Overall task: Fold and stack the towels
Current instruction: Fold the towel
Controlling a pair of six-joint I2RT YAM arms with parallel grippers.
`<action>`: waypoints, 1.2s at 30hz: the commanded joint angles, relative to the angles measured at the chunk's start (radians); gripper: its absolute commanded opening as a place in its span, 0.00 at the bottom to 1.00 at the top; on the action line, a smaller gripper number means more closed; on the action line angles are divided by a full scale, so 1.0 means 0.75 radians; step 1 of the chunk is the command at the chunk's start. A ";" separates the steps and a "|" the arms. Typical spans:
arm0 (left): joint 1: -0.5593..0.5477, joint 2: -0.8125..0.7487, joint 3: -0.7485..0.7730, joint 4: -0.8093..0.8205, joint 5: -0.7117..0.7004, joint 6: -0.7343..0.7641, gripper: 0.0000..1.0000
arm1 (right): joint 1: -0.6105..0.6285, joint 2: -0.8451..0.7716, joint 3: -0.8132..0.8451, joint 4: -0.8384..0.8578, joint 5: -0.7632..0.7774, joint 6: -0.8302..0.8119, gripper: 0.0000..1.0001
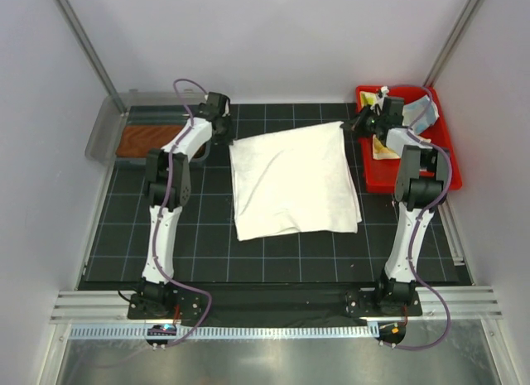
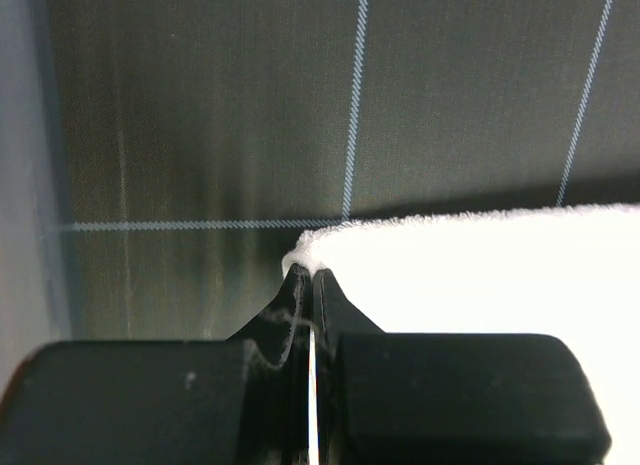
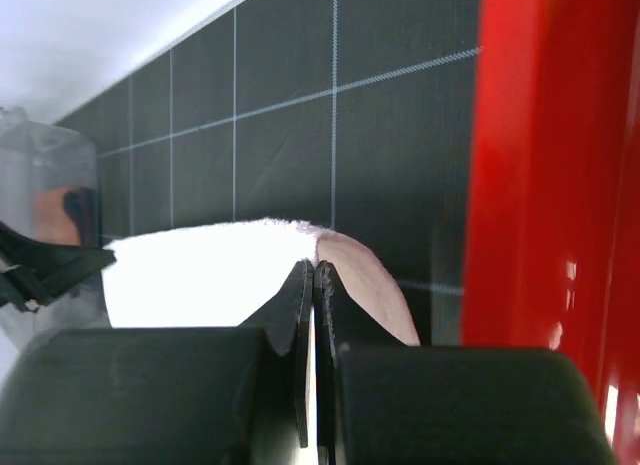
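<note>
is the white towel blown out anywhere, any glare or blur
Left wrist: the large white cloth towel is blown out, texture only at its edge; the black fingers look soft. Right wrist: same washout, plus glare streaks on the red plastic bin. Top external: even light, towel creases visible.

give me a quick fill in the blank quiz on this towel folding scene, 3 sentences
1. The left claw and right claw each pinch a far ____ of the white towel.
2. The brown towel lies in the clear tray on the ____ side of the mat.
3. The other towels sit in a bin coloured ____.

Missing words: corner; left; red
</note>
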 commanded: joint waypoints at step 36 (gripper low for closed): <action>0.031 0.036 0.122 0.088 0.285 -0.090 0.00 | 0.007 0.005 0.152 0.087 -0.099 -0.052 0.01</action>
